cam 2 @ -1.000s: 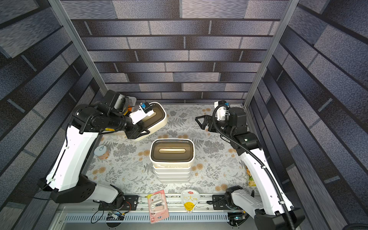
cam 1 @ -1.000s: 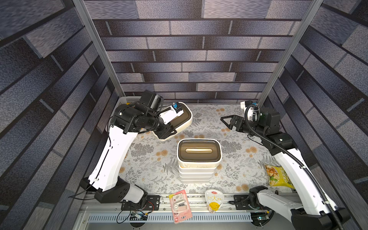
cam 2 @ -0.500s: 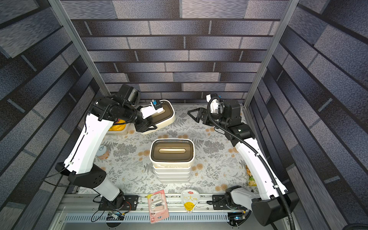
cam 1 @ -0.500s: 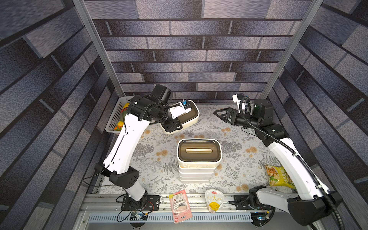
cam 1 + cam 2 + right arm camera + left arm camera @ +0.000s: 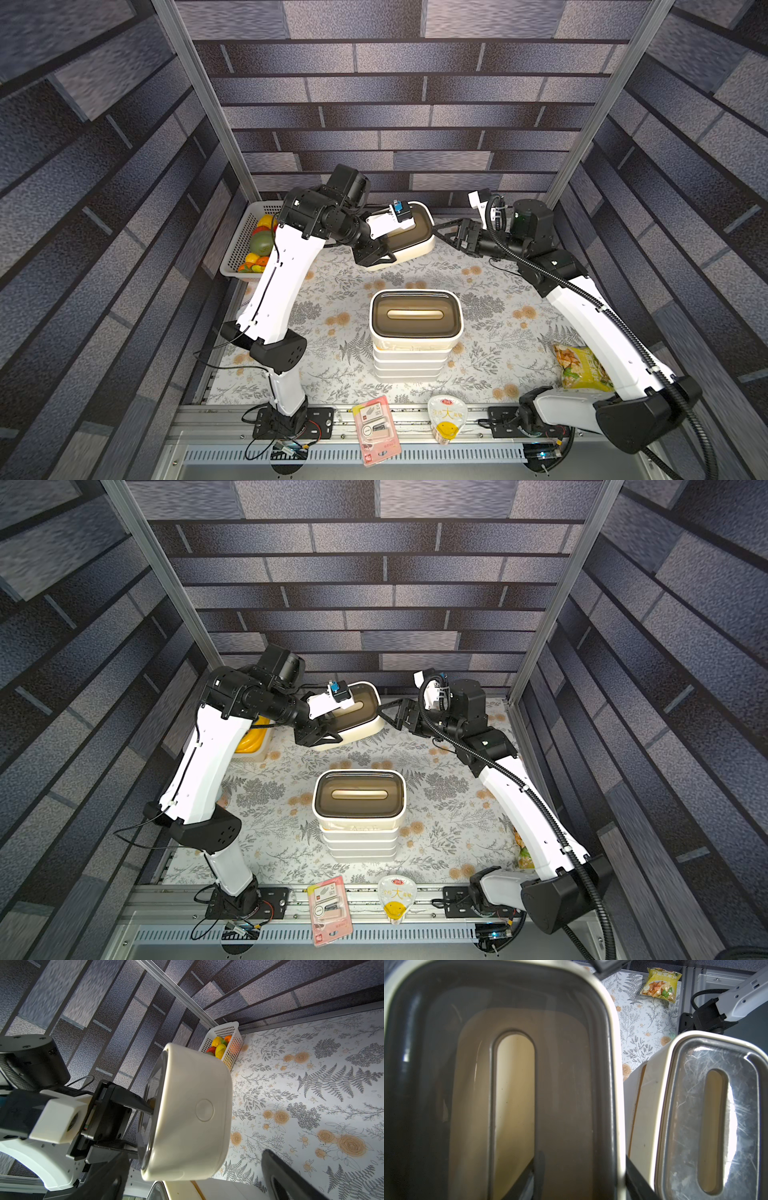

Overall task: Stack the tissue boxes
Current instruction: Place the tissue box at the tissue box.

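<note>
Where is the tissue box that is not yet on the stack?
In both top views the box is held up at the back by the left tool, behind the stack, between the basket and the open right tool.

Stack of boxes (image 5: 415,332) mid-table (image 5: 332,291). Single box (image 5: 415,249) behind stack, off table. Basket (image 5: 237,249) far left corner. Snack bag (image 5: 582,368) right of stack. Packet (image 5: 376,430), cup (image 5: 446,417) on front rail (image 5: 411,422).

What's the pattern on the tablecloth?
Grey ferns and orange flowers on white; the tablecloth shows best in the right wrist view.
</note>
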`<state>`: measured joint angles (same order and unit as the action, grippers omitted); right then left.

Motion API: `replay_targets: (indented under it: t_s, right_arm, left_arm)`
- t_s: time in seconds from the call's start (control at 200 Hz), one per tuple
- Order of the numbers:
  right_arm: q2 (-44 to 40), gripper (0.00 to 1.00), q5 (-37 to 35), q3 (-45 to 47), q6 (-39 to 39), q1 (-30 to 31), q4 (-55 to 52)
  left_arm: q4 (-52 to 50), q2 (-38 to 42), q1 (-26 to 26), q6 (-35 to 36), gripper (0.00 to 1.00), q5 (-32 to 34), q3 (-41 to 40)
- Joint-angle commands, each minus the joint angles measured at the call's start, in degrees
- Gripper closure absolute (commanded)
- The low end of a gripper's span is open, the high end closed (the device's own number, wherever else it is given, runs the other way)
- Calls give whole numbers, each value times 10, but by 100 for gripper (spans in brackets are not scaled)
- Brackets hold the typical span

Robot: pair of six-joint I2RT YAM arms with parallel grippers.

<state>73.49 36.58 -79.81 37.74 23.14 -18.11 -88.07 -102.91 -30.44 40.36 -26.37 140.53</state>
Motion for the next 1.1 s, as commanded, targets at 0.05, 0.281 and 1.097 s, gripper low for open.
replay_targets:
  t_s: [0.05,0.281,1.097]
  right_arm:
    - [-28,0,2,-12,4,8,-7]
    - [-71,0,-7,-26,-8,28,-66]
    - [-181,0,-33,-55,-31,101,-264]
  left_arm:
    - [-5,37,-17,8,49,-11,7]
    - [-18,80,-69,-18,47,59,6]
    - [-110,127,-224,-139,46,123,-41]
